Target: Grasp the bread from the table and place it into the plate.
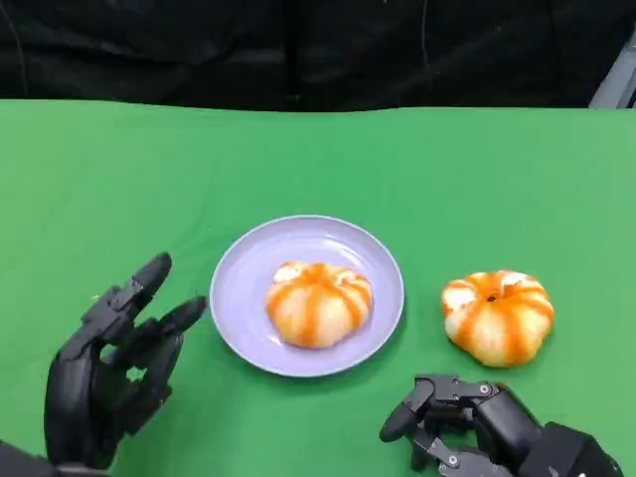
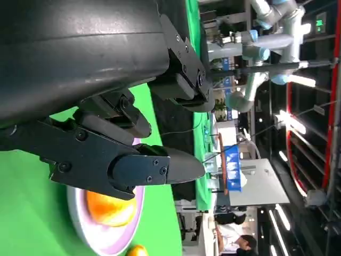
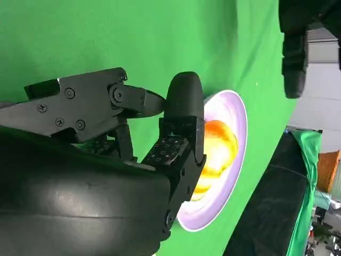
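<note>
Green-covered table [image 1: 318, 159], black backdrop [image 1: 298, 50], lit workshop behind [image 2: 298, 80]

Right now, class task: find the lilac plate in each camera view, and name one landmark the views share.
Head view: the plate lies centre, on the green cloth, holding one bread.
Left wrist view: plate rim at the lower edge, under the left robot hand.
Right wrist view: plate right of centre, behind the right robot hand.
Shared landmark: the bread on the plate.
</note>
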You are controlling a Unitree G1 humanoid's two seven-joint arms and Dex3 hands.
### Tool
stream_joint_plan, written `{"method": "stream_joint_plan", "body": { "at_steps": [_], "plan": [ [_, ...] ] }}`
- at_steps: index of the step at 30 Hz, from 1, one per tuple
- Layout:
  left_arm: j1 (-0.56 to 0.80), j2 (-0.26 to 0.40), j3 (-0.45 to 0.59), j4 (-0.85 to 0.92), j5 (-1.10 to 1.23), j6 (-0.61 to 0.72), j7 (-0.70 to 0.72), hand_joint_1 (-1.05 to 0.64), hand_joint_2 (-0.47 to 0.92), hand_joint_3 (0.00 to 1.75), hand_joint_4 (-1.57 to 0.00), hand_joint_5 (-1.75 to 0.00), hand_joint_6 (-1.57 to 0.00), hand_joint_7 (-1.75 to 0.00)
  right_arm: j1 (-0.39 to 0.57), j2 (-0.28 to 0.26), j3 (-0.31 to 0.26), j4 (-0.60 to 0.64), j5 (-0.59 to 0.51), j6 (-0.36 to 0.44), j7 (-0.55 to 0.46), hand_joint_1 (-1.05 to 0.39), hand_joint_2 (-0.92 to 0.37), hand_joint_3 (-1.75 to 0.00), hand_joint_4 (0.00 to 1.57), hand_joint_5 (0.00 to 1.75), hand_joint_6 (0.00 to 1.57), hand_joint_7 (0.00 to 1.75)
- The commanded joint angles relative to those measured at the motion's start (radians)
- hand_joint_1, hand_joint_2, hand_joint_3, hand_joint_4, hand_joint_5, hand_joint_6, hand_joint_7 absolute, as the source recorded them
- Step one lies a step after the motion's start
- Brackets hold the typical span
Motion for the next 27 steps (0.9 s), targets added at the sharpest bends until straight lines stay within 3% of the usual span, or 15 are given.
{"method": "stream_joint_plan", "body": {
  "at_steps": [1,27],
  "plan": [
    [0.003,0.005,0.014,0.014,0.0,-0.024,-0.006,-0.53,0.92,0.37,-0.85,-0.05,-0.61,-0.02,0.006,-0.014,-0.009,-0.002,0.016,-0.015,0.005,-0.15,-0.92,-0.47,0.66,1.52,0.8,0.97],
    [0.035,-0.033,0.077,0.026,0.001,-0.03,0.047,-0.45,0.92,0.36,-0.95,-0.06,-0.7,-0.03,0.014,-0.017,-0.013,-0.021,0.011,-0.001,0.013,-0.16,-0.92,-0.47,0.67,1.5,0.81,0.94]
  ]
}}
